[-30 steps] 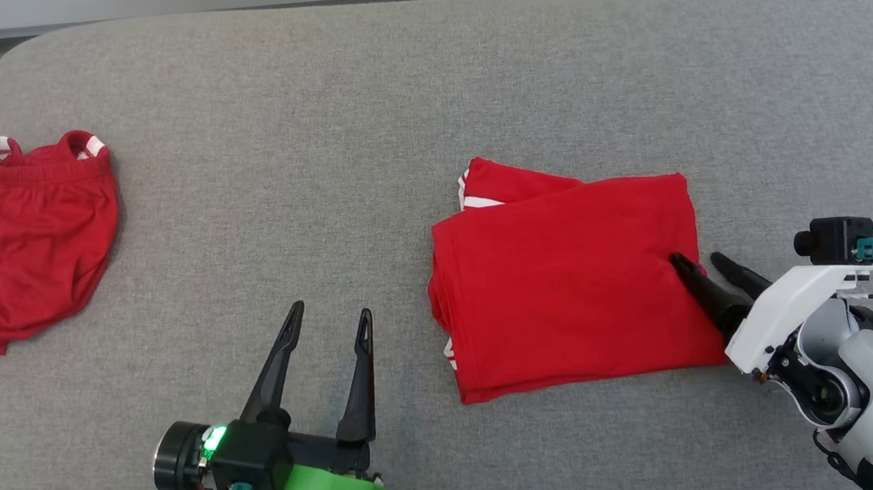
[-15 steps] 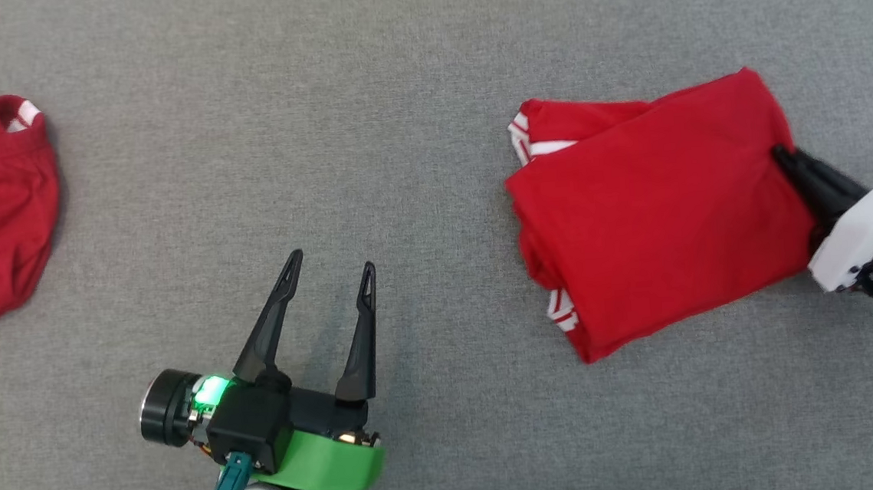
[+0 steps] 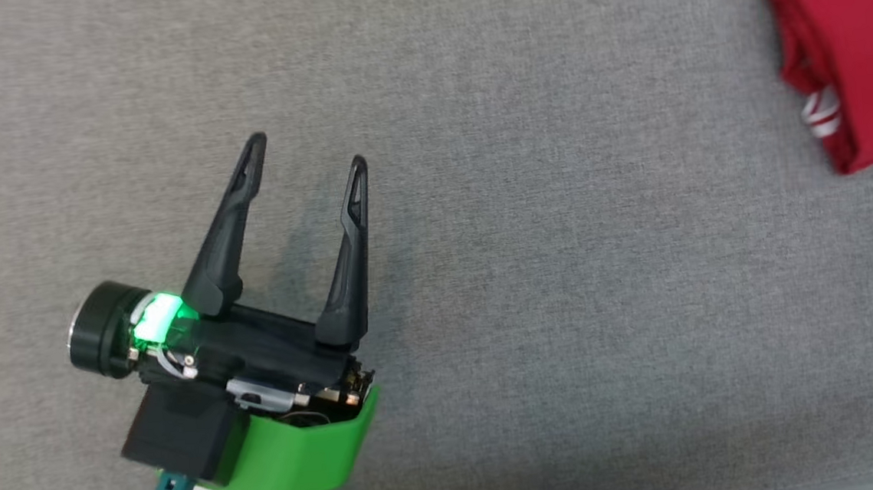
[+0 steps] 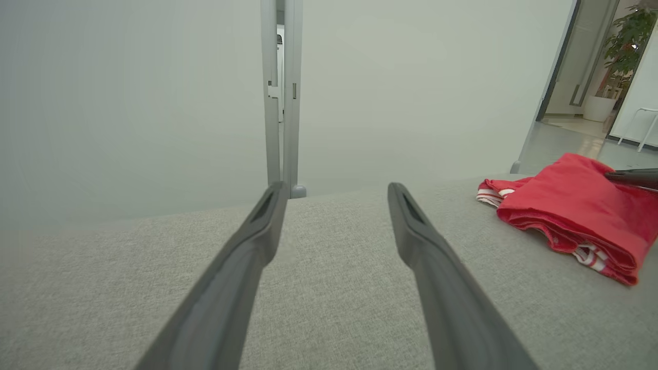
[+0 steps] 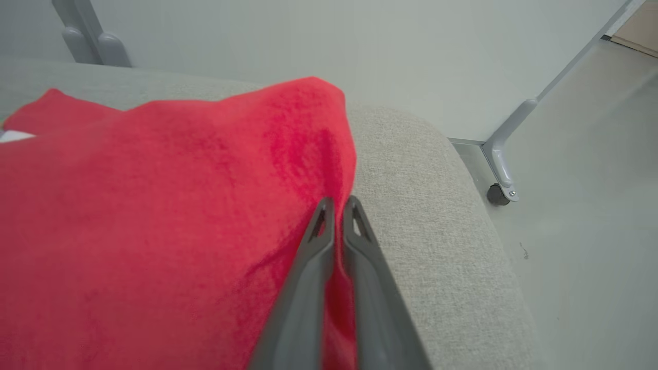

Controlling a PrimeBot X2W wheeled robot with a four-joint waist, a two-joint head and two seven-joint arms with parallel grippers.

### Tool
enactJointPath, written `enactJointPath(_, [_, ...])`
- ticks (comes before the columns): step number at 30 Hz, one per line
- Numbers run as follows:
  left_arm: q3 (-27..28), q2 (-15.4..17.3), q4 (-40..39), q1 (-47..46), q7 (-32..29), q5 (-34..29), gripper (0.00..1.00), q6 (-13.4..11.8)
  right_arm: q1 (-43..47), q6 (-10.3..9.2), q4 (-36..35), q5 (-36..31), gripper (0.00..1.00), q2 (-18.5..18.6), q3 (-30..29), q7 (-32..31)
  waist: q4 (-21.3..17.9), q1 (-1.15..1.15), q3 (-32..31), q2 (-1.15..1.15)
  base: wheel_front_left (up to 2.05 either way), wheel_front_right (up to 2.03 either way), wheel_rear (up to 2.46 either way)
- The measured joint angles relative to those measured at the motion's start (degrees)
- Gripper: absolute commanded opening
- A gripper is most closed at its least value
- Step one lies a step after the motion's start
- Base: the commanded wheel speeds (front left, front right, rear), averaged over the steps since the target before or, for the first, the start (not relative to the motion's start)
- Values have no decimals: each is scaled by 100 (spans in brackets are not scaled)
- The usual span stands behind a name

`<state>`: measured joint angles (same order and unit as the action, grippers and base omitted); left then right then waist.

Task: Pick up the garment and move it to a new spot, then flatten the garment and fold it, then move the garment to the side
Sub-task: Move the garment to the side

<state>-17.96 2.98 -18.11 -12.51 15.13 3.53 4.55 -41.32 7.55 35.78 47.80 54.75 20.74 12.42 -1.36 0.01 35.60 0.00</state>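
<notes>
Fingers of the right gripper [image 5: 336, 211] are pinching the edge of the folded red fabric garment [image 5: 154, 205], lying on the grey fabric surface [image 5: 437, 241]. The left gripper [image 3: 305, 148] is hovering wide open, garment at its three o'clock.

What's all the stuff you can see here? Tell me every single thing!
garment: one, red with white stripes, folded, on the robot's right
padded surface: one, grey, beneath the garment
partition wall: one, pale, behind the surface
potted plant: one, green in a white pot, far off by a doorway
left gripper: one, dark fingers, open, over bare surface
right gripper: one, dark fingers, shut on the garment's edge
</notes>
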Motion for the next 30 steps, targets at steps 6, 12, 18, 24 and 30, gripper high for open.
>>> enactJointPath(6, [-36, 69, -302, -197, -1, -116, 100, 85, -294, 0, 94, -240, 0, 363, -475, -73, -193, 0, 438, 0, 0, 0, 0])
enactJointPath(12, [-65, 175, -416, -262, -1, -172, 100, 109, -393, 0, 322, -422, 0, 786, -938, -242, -250, 0, 765, 0, 0, 0, 0])
enactJointPath(18, [-73, 180, -382, -310, -1, -172, 100, 132, -572, -1, 483, -876, 100, 695, -1180, -260, -183, 0, 814, 0, 0, 0, 0])
enactJointPath(24, [-24, 119, -227, -342, -1, -5, 100, 26, -589, -1, 531, -1901, 100, 40, -1189, 89, -46, 0, 534, 0, 0, 0, 0])
enactJointPath(30, [147, 24, -49, -39, -1, 480, 100, -103, 165, 0, -48, -2566, 100, -1200, -1143, 238, 114, 0, -29, 0, 0, 0, 0])
